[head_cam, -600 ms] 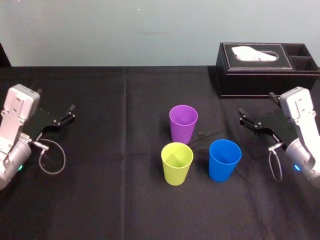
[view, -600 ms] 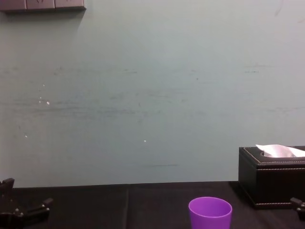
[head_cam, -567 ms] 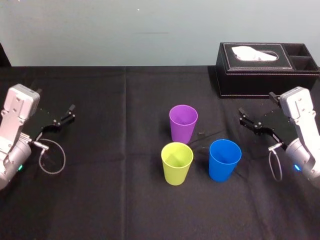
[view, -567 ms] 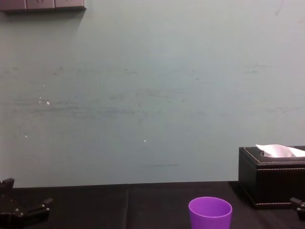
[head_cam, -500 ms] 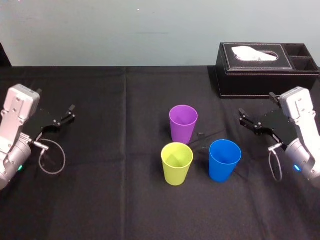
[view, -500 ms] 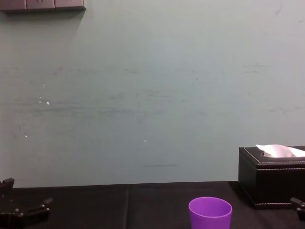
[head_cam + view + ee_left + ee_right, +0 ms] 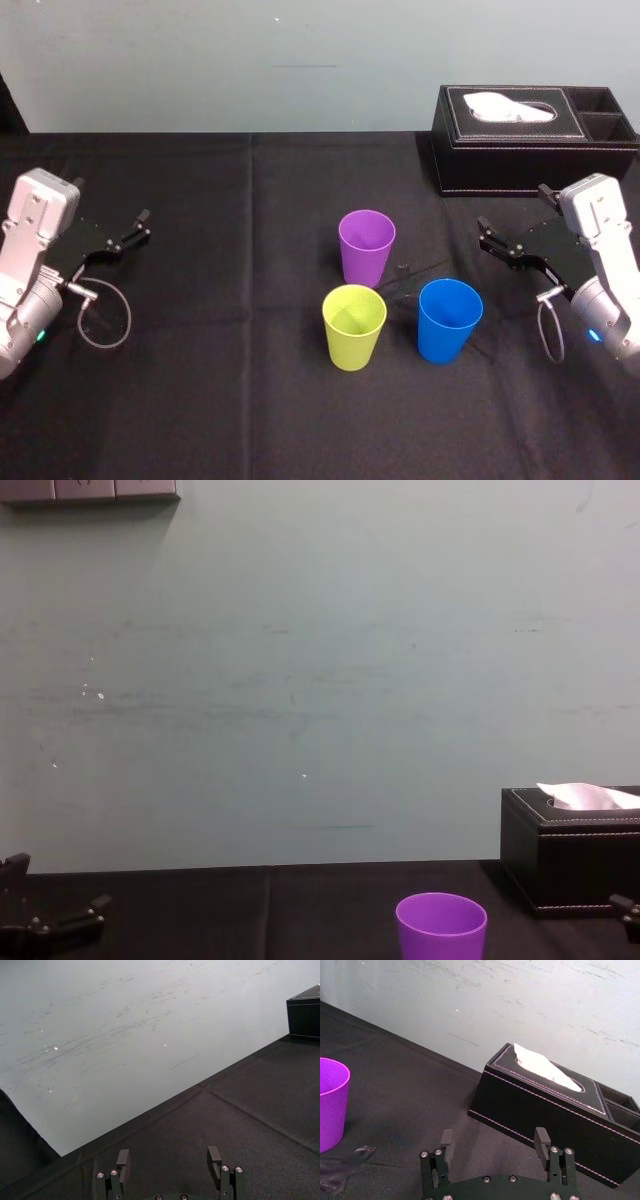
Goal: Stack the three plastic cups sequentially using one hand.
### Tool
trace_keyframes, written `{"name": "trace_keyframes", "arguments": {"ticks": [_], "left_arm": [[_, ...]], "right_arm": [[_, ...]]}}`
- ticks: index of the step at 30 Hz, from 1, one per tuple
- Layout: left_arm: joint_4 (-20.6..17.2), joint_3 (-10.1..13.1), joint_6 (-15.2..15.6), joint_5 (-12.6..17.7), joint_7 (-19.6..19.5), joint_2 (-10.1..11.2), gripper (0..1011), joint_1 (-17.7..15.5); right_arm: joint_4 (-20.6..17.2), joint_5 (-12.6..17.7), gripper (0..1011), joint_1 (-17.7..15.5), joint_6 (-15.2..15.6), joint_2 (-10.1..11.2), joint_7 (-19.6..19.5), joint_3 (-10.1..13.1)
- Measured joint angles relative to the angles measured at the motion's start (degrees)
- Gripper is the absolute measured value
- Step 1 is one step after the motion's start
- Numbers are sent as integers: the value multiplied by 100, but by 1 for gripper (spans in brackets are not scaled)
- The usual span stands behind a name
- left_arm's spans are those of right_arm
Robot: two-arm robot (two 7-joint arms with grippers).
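Nothing has shifted: the purple cup (image 7: 366,246), yellow-green cup (image 7: 354,326) and blue cup (image 7: 450,320) stay upright and apart mid-way across the counter (image 7: 200,420), while the left gripper (image 7: 168,1152) and right gripper (image 7: 494,1136) still wait at either side, fingers apart and empty, so none of the 3 is stacked yet.

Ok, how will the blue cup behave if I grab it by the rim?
The blue cup looks like thin smooth plastic: probably light, perhaps slippery, and its wall may flex under a hard squeeze. It stands upright on its narrower base, so a sideways push near the rim could tip it.
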Motion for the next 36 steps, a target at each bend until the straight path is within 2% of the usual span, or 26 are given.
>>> {"name": "trace_keyframes", "arguments": {"ticks": [26,31,36], "left_arm": [[0,0,0,0,0,0,1011,0],[0,0,0,0,0,0,1011,0],[0,0,0,0,0,0,1011,0]], "right_arm": [[0,0,1002,0,0,0,0,0],[-107,0,1002,-92,0,15,65,114],[-321,181,1002,-249,14,123,247,310]]}}
